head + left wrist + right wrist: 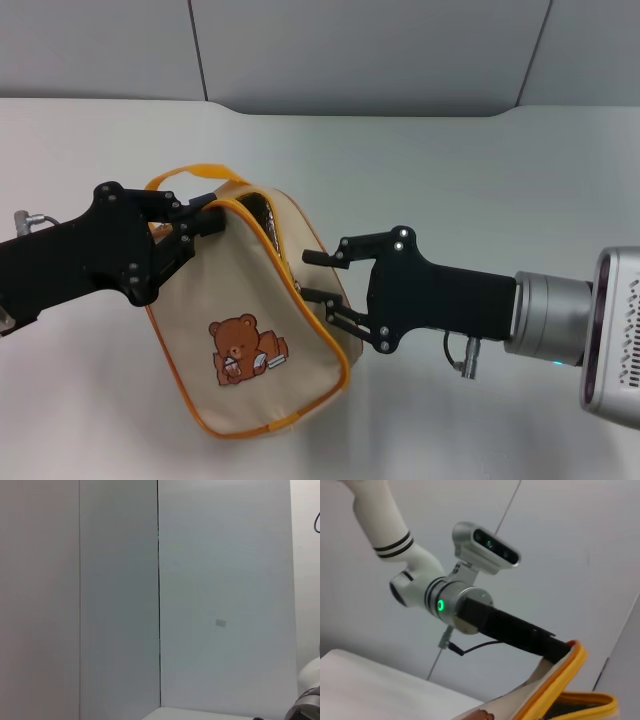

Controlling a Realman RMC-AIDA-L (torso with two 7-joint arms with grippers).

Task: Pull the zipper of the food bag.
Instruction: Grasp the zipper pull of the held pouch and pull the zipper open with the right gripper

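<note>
Bag: food bag [255, 330] lay tipped on the white table [450, 170], bear up | zipper [268, 235] partly undone | left gripper [205, 222] pinched bag's top edge | right gripper [318, 277] partly open by bag's side

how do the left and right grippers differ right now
The left gripper is shut on the food bag at its top edge, by the orange handle; the right gripper is open at the bag's side, both fingers on the right side of the zipper band, gripping nothing. Both are black and reach inward toward the bag.
</note>
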